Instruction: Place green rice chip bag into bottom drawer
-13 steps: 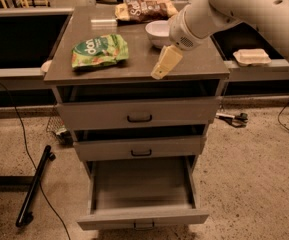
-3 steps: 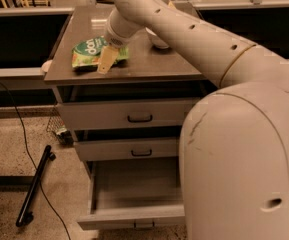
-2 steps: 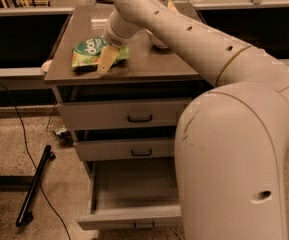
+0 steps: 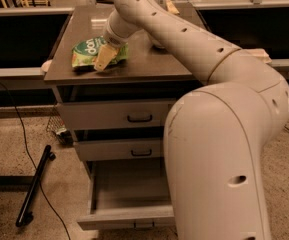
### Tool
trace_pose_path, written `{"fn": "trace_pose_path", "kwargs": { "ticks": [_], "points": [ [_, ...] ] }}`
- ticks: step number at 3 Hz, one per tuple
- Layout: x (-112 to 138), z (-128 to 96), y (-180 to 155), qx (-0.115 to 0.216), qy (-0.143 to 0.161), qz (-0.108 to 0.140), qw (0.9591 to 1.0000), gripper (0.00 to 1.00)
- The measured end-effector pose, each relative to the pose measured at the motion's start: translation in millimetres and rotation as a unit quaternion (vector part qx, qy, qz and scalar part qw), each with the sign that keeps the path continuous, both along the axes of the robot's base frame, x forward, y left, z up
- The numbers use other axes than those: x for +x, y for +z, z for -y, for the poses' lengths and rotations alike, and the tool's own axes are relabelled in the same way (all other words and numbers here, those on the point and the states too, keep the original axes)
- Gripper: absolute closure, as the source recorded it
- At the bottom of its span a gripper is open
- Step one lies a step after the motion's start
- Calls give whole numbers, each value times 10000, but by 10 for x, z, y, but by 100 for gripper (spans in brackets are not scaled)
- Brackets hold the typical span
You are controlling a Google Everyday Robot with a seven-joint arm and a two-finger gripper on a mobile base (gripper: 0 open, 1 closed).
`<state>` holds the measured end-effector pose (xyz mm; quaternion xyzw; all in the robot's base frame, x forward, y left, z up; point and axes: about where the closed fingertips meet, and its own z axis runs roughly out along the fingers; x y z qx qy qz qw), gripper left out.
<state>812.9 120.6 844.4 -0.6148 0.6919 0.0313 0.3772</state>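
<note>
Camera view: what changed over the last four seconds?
The gripper swung left in view across the cabinet top, from its right side to the right edge of the green rice chip bag. The bag has not shifted; the bottom drawer stays open.

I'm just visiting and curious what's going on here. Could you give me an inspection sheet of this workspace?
Surface: brown cabinet top, holding the bag.
Job's things: green bag lies front left on it; bottom drawer pulled open, nothing seen inside.
Clutter: something tan at the back, mostly hidden behind the arm.
Grippers: gripper down at the bag's right edge.
Cables: black cable across the floor, left.
Surroundings: black pole on speckled floor.
</note>
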Motion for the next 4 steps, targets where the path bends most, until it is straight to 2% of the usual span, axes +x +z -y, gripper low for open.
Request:
{"fn": "trace_pose_path", "kwargs": {
  "ticks": [2,3,4],
  "points": [
    [95,-35,-84,228,-205,-225,9993,0],
    [105,-35,-99,299,-257,-269,9989,17],
    [95,-31,-114,384,-314,-328,9982,41]
  ]
}}
